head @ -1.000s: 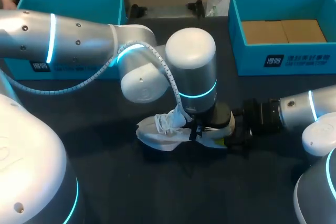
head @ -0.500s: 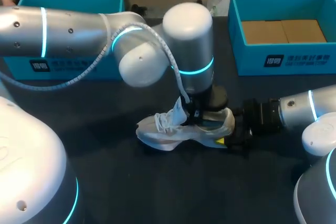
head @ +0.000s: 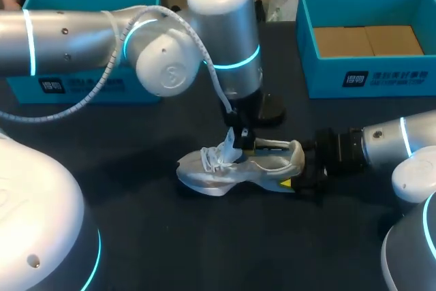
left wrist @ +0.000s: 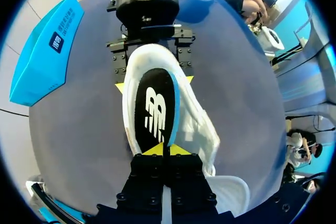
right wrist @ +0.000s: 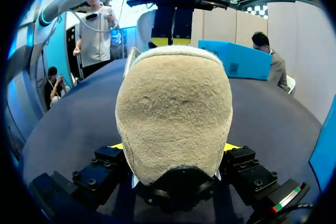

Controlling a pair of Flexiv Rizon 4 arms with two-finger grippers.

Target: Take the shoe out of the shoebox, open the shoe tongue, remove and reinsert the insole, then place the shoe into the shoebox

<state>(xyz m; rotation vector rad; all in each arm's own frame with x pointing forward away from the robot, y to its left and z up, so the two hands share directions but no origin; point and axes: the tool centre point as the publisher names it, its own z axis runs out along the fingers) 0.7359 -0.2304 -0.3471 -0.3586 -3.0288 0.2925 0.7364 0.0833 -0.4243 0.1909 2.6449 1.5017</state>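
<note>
left pincer (left wrist: 164,149): fingers narrow, pinched on the near end of the black insole (left wrist: 153,109) in the opening of the white shoe (head: 225,172) | right pincer (right wrist: 174,148): clamped on the shoe's heel from both sides | shoe: sole down on the dark worktop (head: 204,236), well apart from the blue shoebox (head: 368,76)

Head view looks down from behind; 2 wrist views sit close; all 3 share the shoe (head: 225,174).

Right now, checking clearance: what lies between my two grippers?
The shoe, insole showing, spans from left gripper to right gripper; left wrist view shows it.
</note>
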